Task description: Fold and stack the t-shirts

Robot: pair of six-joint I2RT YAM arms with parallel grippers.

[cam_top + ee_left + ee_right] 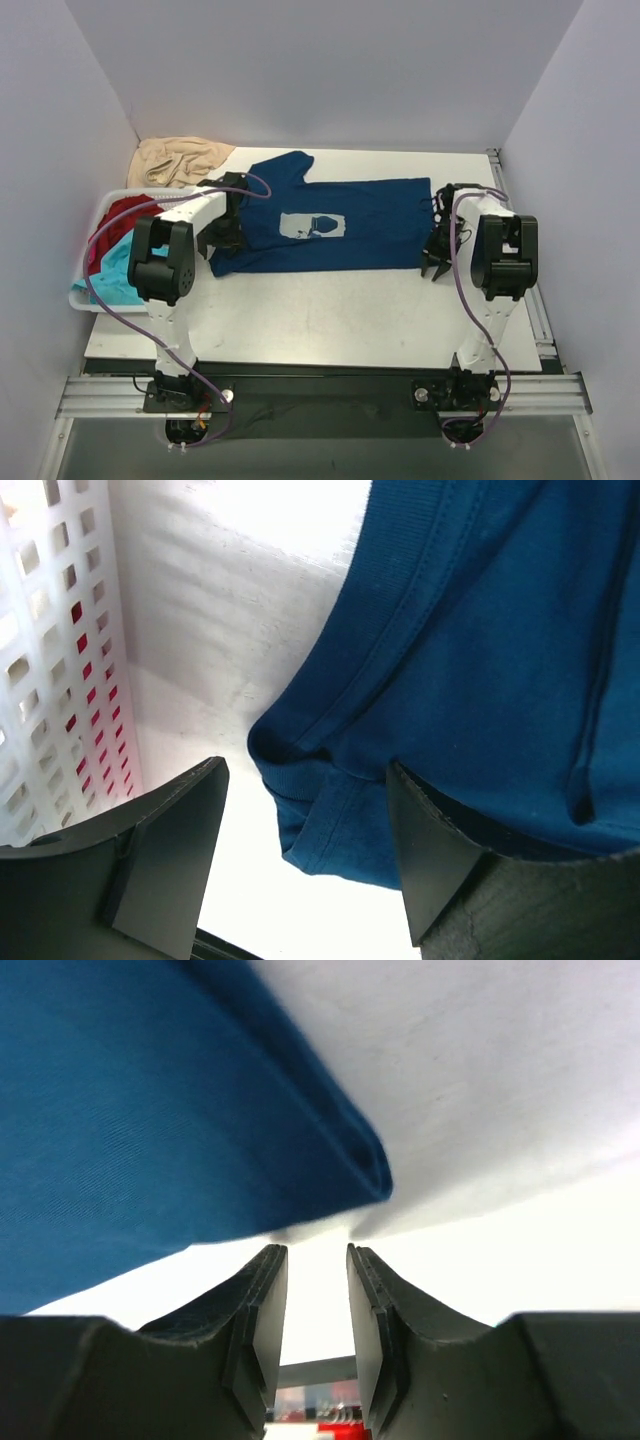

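on the white table [350, 310], centre: one navy t-shirt [370, 225], lying flat, pale blue square print [315, 225] facing up, already folded once lengthwise. left gripper [305, 840]: at the shirt's left end, jaws wide, a ribbed hem fold [320, 800] lying between the fingers but not pinched. right gripper [315, 1280]: at the shirt's right edge, jaws narrow with a bare slot between them, nothing held; the doubled cloth corner [370, 1165] sits just ahead of the fingertips. white slatted basket [50, 680]: just beside the left gripper, holding a red t-shirt [118, 220] and a turquoise t-shirt [115, 265], both crumpled. beige cloth [180, 158]: bunched at the far left corner, near the basket. risks, as judged: the right jaws may close short of the corner and take nothing, since the cloth lies beyond the tips; either gripper may catch only the top layer, leaving a skewed fold; a one-sided lift would drag the shirt across the table and wrinkle the print; the left fingers, so near the basket wall, could knock it on a wide swing. surface: matte white board, faintly scuffed, brightly lit. room: plain pale grey walls [330, 70] on three sides, a metal rail [330, 395] carrying both arm bases at the near edge.
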